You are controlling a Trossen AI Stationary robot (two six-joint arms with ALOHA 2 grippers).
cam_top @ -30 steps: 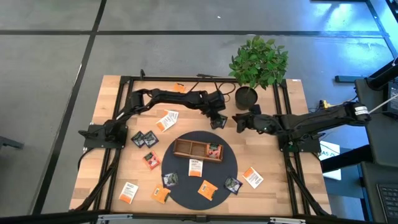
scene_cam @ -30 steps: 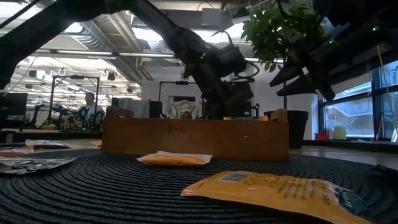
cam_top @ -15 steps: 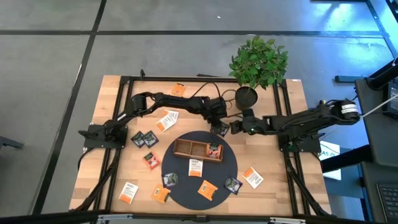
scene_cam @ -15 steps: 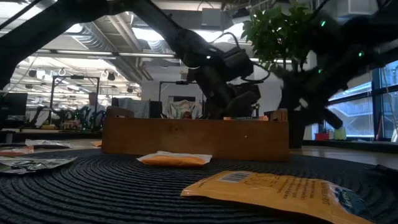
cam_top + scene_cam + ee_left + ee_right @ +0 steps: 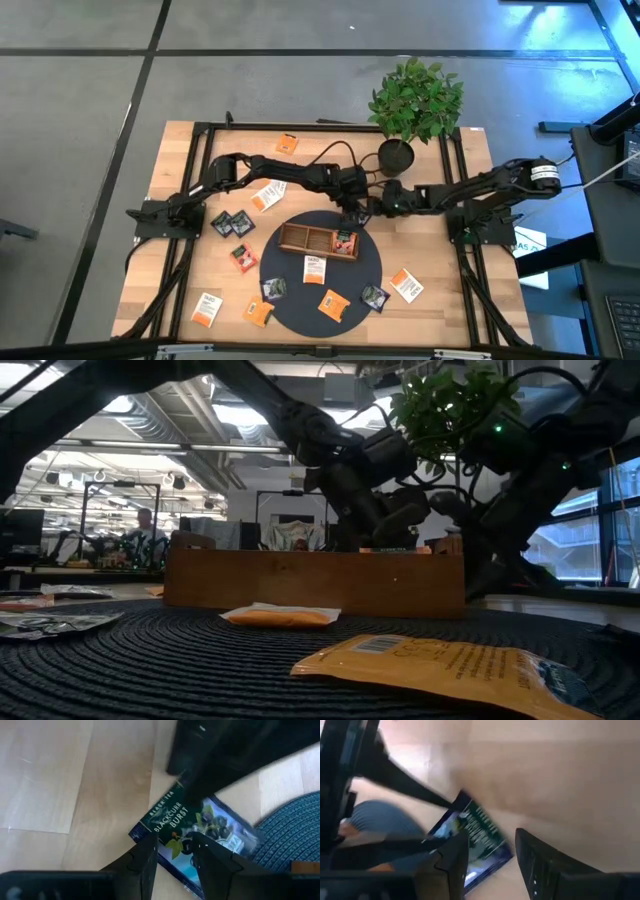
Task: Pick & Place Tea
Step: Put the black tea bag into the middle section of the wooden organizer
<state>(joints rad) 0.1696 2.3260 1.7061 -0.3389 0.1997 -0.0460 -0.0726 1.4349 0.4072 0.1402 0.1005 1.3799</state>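
A black tea sachet (image 5: 192, 822) with "Blackcurr Burst" printed on it lies flat on the wood, just beyond the round dark mat's far edge (image 5: 330, 214). My left gripper (image 5: 175, 847) hangs over its one side, open, slanting down. My right gripper (image 5: 487, 855) comes at the same sachet (image 5: 480, 827) from the opposite side, also open. In the high view the two grippers (image 5: 352, 207) (image 5: 377, 204) nearly meet above it. The brown wooden tray (image 5: 318, 240) sits on the mat, with one sachet (image 5: 345, 242) in its right compartment. My left gripper's fingertips (image 5: 149, 845) overlap the sachet's near edge (image 5: 165, 837) in its wrist view; whether they touch it I cannot tell. My right gripper's finger (image 5: 182, 767) reaches the sachet's far edge (image 5: 176, 787), and contact cannot be told there either.
Other sachets lie on the mat (image 5: 314, 268) (image 5: 333, 303) and over the wood (image 5: 268, 193) (image 5: 231, 224) (image 5: 405, 285) (image 5: 206, 310). A potted plant (image 5: 412, 100) stands at the far right, close behind the right arm. A black frame runs along the table's edges.
My left gripper has gone toward the near edge and down, over the black sachet. My right gripper has sunk and gone toward the table's left, rolling its wrist, until it faces the left gripper across the sachet. The sachet has shifted a little toward the near edge.
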